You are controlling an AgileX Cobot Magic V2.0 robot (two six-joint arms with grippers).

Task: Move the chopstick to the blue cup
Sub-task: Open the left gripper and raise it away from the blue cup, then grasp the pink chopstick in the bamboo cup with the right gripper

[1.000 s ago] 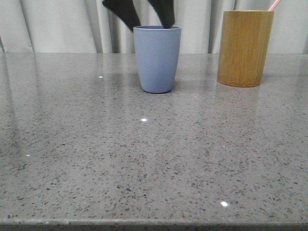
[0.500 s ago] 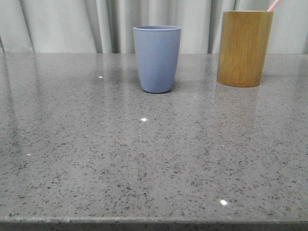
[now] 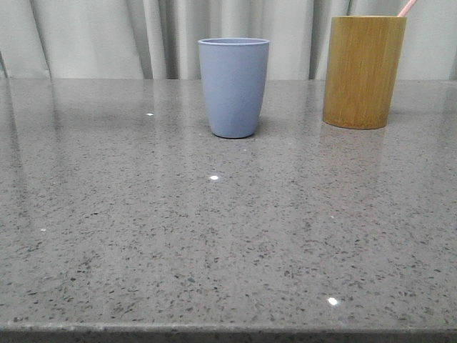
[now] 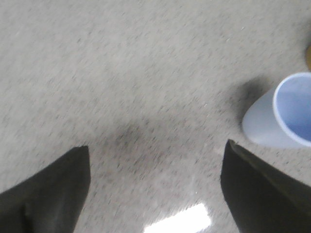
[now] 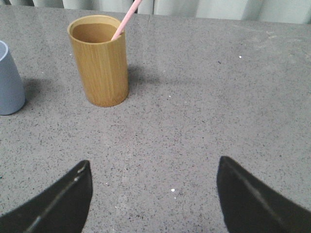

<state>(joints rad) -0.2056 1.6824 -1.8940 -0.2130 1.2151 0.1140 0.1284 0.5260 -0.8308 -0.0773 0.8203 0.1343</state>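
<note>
The blue cup (image 3: 233, 86) stands upright at the back middle of the grey table; it also shows in the left wrist view (image 4: 285, 114) and at the edge of the right wrist view (image 5: 8, 80). Its inside looks empty where it shows. A pink chopstick (image 5: 125, 19) leans in the yellow-brown bamboo holder (image 5: 99, 60), and its tip shows in the front view (image 3: 406, 8) above the holder (image 3: 363, 70). My left gripper (image 4: 155, 165) is open and empty above bare table beside the blue cup. My right gripper (image 5: 153, 187) is open and empty, well short of the holder.
The speckled grey stone table (image 3: 214, 236) stretches to the front edge. Pale curtains (image 3: 93, 36) hang behind the table. Neither gripper shows in the front view.
A few seconds ago the left gripper's dark fingers showed over the blue cup's rim in the front view. They have since gone up out of that view. The cups have not moved.
</note>
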